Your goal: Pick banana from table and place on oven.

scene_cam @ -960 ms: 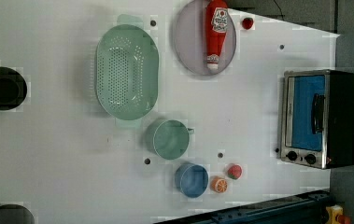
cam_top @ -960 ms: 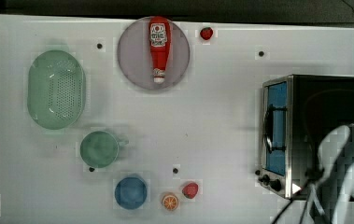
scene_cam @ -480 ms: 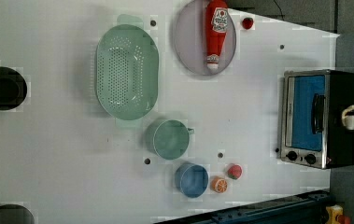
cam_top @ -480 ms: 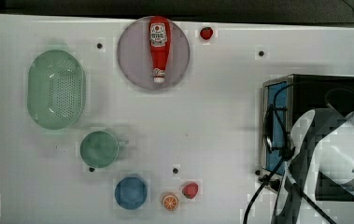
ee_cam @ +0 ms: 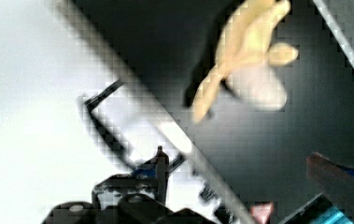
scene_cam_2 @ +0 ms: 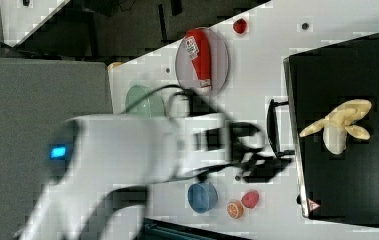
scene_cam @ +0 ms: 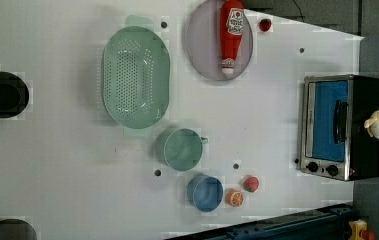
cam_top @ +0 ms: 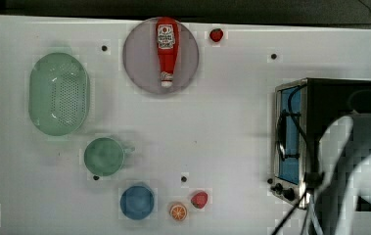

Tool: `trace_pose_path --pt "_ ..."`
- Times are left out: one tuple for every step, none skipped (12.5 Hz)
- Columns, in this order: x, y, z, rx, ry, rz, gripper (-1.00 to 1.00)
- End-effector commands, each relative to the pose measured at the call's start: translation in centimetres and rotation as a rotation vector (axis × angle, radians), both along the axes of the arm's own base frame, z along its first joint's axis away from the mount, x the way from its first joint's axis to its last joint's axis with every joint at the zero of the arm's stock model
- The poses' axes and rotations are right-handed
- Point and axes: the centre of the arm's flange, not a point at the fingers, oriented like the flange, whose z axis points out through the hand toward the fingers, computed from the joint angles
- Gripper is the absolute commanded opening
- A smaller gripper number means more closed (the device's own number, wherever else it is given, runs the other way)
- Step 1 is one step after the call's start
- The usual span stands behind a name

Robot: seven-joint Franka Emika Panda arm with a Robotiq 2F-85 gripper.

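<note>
Three overhead views share oven (cam_top: 339, 105); wrist close.

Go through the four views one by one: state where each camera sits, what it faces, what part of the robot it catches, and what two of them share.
Top view: overhead, facing the table; blurred white arm over the oven.
Left view: high, looking down; banana on the oven's top.
Right view: above the oven; arm crossing mid-frame.
Wrist view: on the arm, facing the oven top.
Shared: right and wrist views both show the peeled banana.
</note>
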Motion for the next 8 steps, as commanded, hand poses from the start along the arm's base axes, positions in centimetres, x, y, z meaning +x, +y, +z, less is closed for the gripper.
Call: trace_pose_path --pt "2.0 8.1 8.5 0.011 -0.069 0.025 1.0" --pt "2.6 11.3 9.5 0.011 -0.082 -0.032 1.0" --pt "3.3 14.5 10.3 0.005 -0.093 -0.086 1.0" --pt "4.0 17.7 10.7 -0.004 -0.104 -0.13 1.0" --pt "4.5 20.9 11.1 -0.008 -0.117 -0.172 1.0" --pt "4.9 23.9 11.2 -0.013 -0.126 -0.228 1.0" --pt "5.2 26.4 10.9 -0.02 -0.126 -0.297 1.0" --pt "5.3 28.5 10.1 -0.027 -0.116 -0.355 1.0"
